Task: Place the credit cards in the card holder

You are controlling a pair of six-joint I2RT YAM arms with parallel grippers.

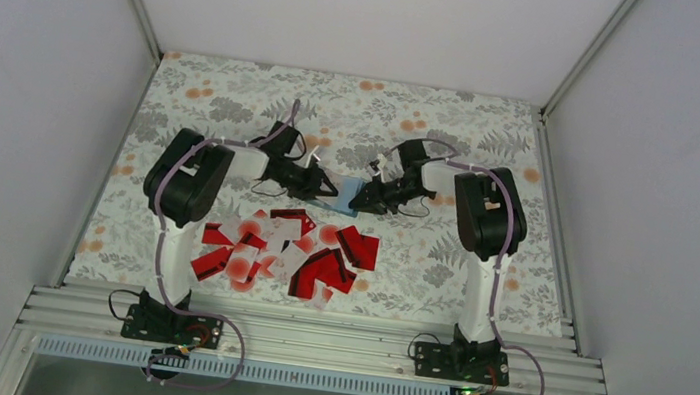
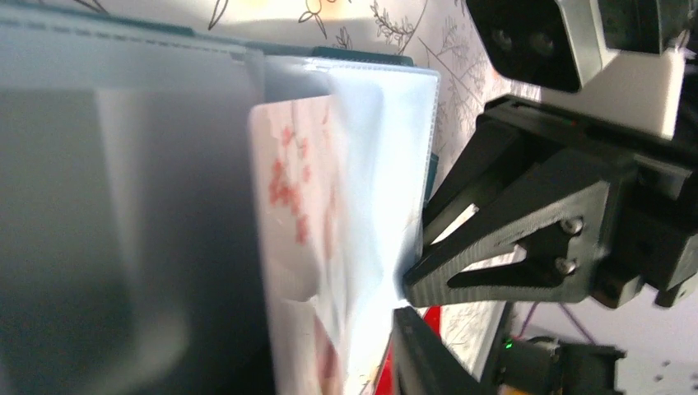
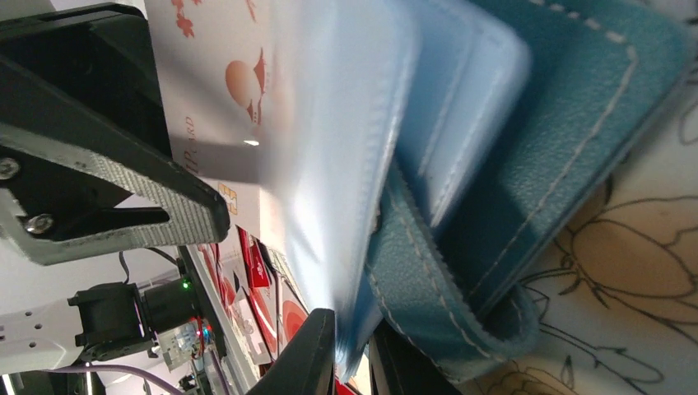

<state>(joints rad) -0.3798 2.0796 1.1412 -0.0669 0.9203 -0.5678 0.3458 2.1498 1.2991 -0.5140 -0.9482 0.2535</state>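
**Two grippers met at the wallet**

Both arms met mid-frame in the overhead view, above the floral-patterned tablecloth (image 1: 495, 135). The right gripper (image 3: 352, 329) was clamped on a pale blue inner leaf of the small teal-blue stitched folding card holder (image 3: 576, 115), which stood open. The left gripper (image 1: 329, 192) had one finger (image 3: 123, 193) flat on a white rectangular card with red print (image 3: 214, 90). Its other finger was hidden, so I could not tell its grip. Below centre lay scattered thin red and white credit cards (image 1: 288, 255).

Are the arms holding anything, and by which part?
The right gripper pinches the card holder by the edge of its pale inner leaves. The left gripper has one finger flat on the white card with red print, but I cannot tell whether it grips it.
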